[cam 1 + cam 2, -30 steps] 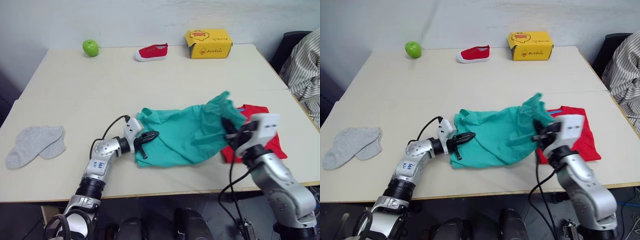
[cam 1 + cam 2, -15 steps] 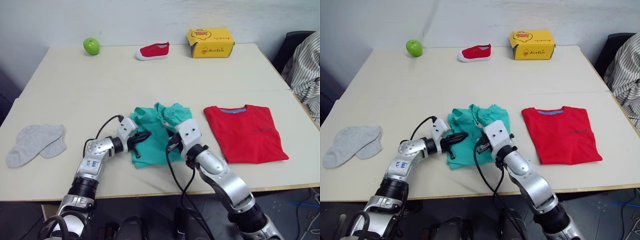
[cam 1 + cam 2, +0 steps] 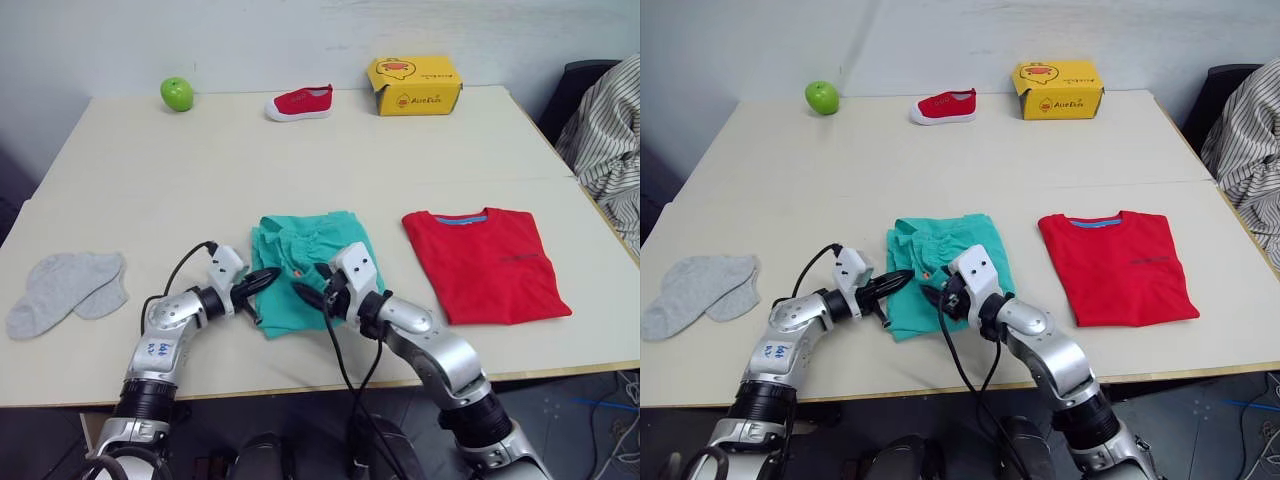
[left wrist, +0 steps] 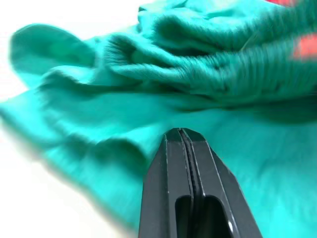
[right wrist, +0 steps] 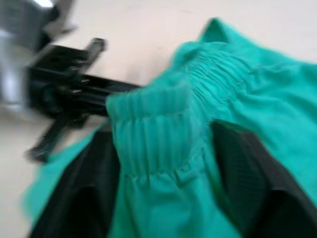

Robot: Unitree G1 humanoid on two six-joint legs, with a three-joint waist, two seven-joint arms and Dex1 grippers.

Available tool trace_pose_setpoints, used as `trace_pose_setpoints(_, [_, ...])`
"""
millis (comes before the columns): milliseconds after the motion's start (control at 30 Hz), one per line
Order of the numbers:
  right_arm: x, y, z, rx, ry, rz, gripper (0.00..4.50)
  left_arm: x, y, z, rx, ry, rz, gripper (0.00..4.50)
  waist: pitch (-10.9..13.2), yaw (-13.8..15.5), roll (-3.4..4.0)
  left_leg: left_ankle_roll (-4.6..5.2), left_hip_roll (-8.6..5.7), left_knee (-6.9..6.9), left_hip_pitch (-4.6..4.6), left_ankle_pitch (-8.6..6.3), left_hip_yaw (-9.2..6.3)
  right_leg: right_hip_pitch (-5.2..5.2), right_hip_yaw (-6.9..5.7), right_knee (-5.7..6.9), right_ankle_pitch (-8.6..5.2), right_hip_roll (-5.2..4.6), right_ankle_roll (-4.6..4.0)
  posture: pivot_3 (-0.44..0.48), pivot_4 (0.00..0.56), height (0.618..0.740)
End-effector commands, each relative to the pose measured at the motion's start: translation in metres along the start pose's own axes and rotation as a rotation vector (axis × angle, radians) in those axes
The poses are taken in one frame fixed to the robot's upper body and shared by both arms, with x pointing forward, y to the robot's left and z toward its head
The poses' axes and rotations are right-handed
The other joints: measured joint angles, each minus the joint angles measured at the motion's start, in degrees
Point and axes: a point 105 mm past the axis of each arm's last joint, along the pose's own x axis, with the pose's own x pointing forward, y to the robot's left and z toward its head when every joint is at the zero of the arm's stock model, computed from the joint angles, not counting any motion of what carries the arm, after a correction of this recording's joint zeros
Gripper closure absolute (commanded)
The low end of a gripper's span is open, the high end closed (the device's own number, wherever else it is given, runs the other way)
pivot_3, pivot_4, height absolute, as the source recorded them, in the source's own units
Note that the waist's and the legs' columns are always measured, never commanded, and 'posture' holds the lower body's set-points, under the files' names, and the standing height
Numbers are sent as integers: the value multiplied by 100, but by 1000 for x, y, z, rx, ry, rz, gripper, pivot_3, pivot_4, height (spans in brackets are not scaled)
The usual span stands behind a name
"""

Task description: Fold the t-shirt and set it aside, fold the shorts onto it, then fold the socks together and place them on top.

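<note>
The teal shorts [image 3: 305, 268] lie folded in half at the table's front middle, with the gathered waistband on top. My right gripper [image 3: 312, 283] is open at their near edge, and a fold of the waistband [image 5: 148, 134] lies loose between its fingers [image 5: 247, 173]. My left gripper [image 3: 268, 277] is shut, its tips [image 4: 181, 135] resting over the shorts' left edge with nothing pinched. The red t-shirt [image 3: 485, 262] lies folded flat to the right of the shorts. The grey socks [image 3: 65, 290] lie side by side at the far left.
Along the table's back edge stand a green apple [image 3: 177, 93], a small red shoe [image 3: 298, 102] and a yellow box [image 3: 415, 85]. A striped cloth [image 3: 605, 140] hangs over a chair beyond the right edge. A seam [image 3: 300, 188] crosses the table.
My right gripper swung left from over the t-shirt, carrying the shorts' right half onto the left half, then opened. The t-shirt is now uncovered. My left gripper stayed shut at the shorts' left edge.
</note>
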Motion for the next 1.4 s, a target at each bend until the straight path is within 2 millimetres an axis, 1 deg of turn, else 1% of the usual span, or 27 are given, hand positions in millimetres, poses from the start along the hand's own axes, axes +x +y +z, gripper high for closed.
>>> trace_pose_setpoints(33, [-31,22,22,71,0,305,240,-21,16,19,37,-60,54,4500,4,11,-2,3,-1,1,-2,-1,-1,-1,0,-1,0,-2,0,0,150,740])
trace_pose_setpoints(67, [-43,19,27,96,-11,351,14,-28,19,25,34,-82,60,4500,7,16,-6,6,-3,1,-3,-3,-2,-1,0,-3,0,-6,0,0,150,740])
trace_pose_setpoints(133, [-63,13,39,104,-49,410,14,-35,21,37,31,-122,41,4500,12,32,-15,9,-2,1,-4,-5,-5,1,-1,-10,1,-17,-1,0,150,740])
trace_pose_setpoints(167, [-72,6,46,126,-70,425,14,-37,18,46,31,-147,8,4500,14,39,-17,9,-2,1,-5,-5,-8,1,-3,-16,1,-18,-1,0,150,740])
trace_pose_setpoints(200, [-78,-1,53,133,-97,427,213,-36,14,53,35,-163,-30,4500,15,42,-18,9,-3,1,-4,-5,-9,2,-7,-26,1,-17,-1,0,150,740])
trace_pose_setpoints(267, [-85,-22,61,89,-114,390,719,-29,2,67,49,-185,-126,4500,16,40,-19,9,-5,1,-3,-6,-8,5,-7,-27,1,-15,-1,0,150,740])
trace_pose_setpoints(300, [-86,-33,61,17,-104,365,1022,-23,-6,74,56,-194,-177,4500,17,44,-20,9,-11,1,-2,-5,-7,5,-10,-26,1,-11,0,0,150,740])
trace_pose_setpoints(333, [-84,-45,59,-67,-82,342,1426,-15,-13,80,68,-200,-220,4500,17,47,-21,11,-18,1,-2,-5,-7,5,-12,-25,1,-11,0,0,150,740])
trace_pose_setpoints(400, [-80,-64,58,-202,-74,314,2104,0,-27,87,86,-198,-291,4500,17,38,-20,12,-24,1,0,-4,-3,5,-12,-25,2,-9,2,0,150,740])
trace_pose_setpoints(467, [-74,-81,56,-267,-74,297,2867,21,-36,84,102,-173,-302,4500,19,31,-20,9,-27,1,3,-2,5,6,-10,-23,3,-3,4,0,150,740])
trace_pose_setpoints(533, [-68,-89,46,-335,-29,338,3603,42,-48,76,107,-144,-307,4500,19,23,-21,6,-30,1,3,3,9,6,-9,-10,4,2,5,0,150,740])
trace_pose_setpoints(600, [-57,-93,41,-367,-17,370,4325,55,-57,62,97,-98,-294,4500,25,-14,-20,7,-53,-1,2,5,16,3,-4,-3,4,4,7,0,150,740])
trace_pose_setpoints(633, [-51,-95,40,-375,-24,380,4443,58,-57,53,105,-55,-272,4500,31,-39,-22,7,-53,-2,6,5,19,3,-1,-1,5,6,7,0,150,740])
trace_pose_setpoints(700, [-40,-97,39,-387,-30,394,4443,57,-58,28,171,69,-258,4500,43,-71,-21,3,-49,-2,5,8,21,-1,1,1,5,8,7,0,150,740])
trace_pose_setpoints(733, [-37,-97,39,-392,-31,400,4443,55,-58,22,194,102,-260,4500,49,-91,-19,-1,-45,-2,6,10,21,-1,0,3,5,11,7,0,150,740])
trace_pose_setpoints(767, [-35,-98,39,-396,-32,405,4443,54,-58,19,207,117,-264,4500,61,-90,-20,-5,-40,-2,6,14,21,-2,0,4,5,13,7,0,150,740])
trace_pose_setpoints(800, [-26,-98,35,-401,-14,412,4443,51,-58,17,159,105,-240,4500,66,-88,-19,-5,-16,-2,5,19,16,-2,-1,7,5,11,7,0,150,740])
trace_pose_setpoints(867, [-12,-95,23,-431,51,439,4443,44,-59,10,119,112,-222,4500,67,-125,-15,-3,-12,2,9,20,18,1,3,12,5,6,7,0,150,740])
trace_pose_setpoints(933, [-2,-100,21,-457,70,391,4443,39,-58,5,100,117,-201,4500,70,-144,-11,-3,-10,2,14,20,21,2,9,15,5,2,7,0,150,740])
trace_pose_setpoints(1067, [12,-120,25,-454,111,208,4443,33,-55,1,99,117,-193,4500,76,-139,0,-5,-7,2,13,22,19,2,19,18,4,-1,5,0,150,740])
trace_pose_setpoints(1133, [16,-132,34,-461,97,86,4443,31,-52,1,105,111,-188,4500,76,-142,1,-5,-7,2,13,22,19,2,32,19,4,-2,5,0,150,740])
trace_pose_setpoints(1233, [18,-147,50,-417,35,-57,4443,30,-49,1,112,102,-188,4500,77,-155,2,-9,-3,2,13,24,19,1,57,18,3,-2,4,0,150,740])
trace_pose_setpoints(1300, [16,-150,55,-409,6,-79,4443,30,-46,4,110,82,-188,4500,77,-156,3,-11,-1,2,13,24,19,1,60,18,3,-1,3,0,150,740])
trace_pose_setpoints(1400, [10,-143,62,-372,-66,1,4443,32,-41,16,106,24,-180,4500,81,-155,9,-11,-1,2,13,24,20,1,63,17,3,3,3,0,150,740])
